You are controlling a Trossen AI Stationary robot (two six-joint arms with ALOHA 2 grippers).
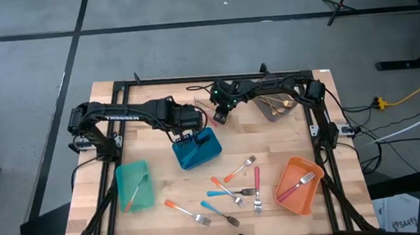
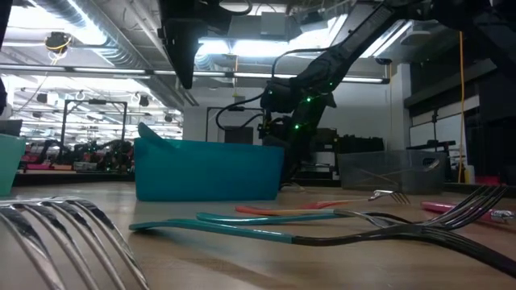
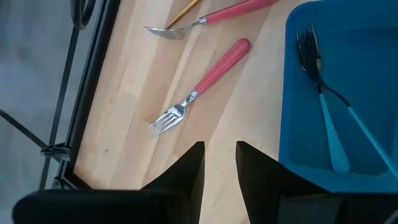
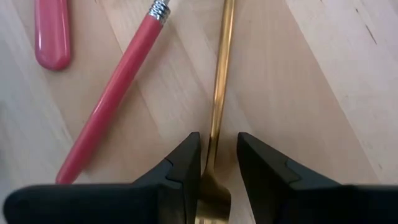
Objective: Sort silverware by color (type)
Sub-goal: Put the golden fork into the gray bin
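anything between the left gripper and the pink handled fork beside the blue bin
Nothing visible. Only bare wooden table lies between the left gripper and the pink-handled metal fork; the blue rectangular plastic bin sits off to one side.

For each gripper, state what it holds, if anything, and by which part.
Right gripper: a gold utensil sits between its fingers, not yet gripped, near the head end of the thin handle. Left gripper: nothing, open over bare table beside the blue bin.

Bare wood between blue bin (image 1: 197, 150) and scattered forks (image 1: 234, 189); bins around.
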